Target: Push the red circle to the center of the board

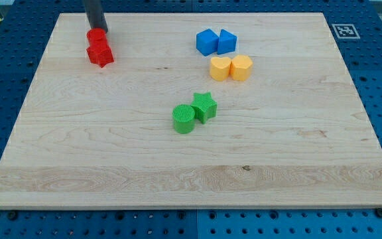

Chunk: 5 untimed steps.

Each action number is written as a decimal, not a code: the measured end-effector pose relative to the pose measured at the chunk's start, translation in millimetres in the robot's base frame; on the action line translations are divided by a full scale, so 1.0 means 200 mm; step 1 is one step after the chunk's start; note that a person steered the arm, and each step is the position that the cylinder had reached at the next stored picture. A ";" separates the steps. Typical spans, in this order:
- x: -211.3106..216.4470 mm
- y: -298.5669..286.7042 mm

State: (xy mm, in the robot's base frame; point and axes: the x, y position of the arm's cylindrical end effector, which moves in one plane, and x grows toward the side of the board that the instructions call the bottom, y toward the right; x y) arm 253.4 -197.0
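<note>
Two red blocks sit at the board's top left, touching each other. The upper one [97,38] looks like the red circle, in full view in front of my rod. The lower one [101,54] is a red star shape. My tip [97,30] rests at the upper red block's top edge, touching it or very close. The board's centre lies down and to the right of them, near the green blocks.
A green cylinder [184,119] and a green star [204,105] touch near the centre. Two blue blocks [207,42] [227,41] sit at the top middle, with a yellow heart [219,68] and a yellow hexagon [241,67] below them. The wooden board [310,166] lies on a blue perforated table.
</note>
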 end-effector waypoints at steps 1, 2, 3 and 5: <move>-0.02 0.00; -0.22 0.00; -0.31 -0.16; -0.21 -0.39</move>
State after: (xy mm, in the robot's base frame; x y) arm 211.6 -275.7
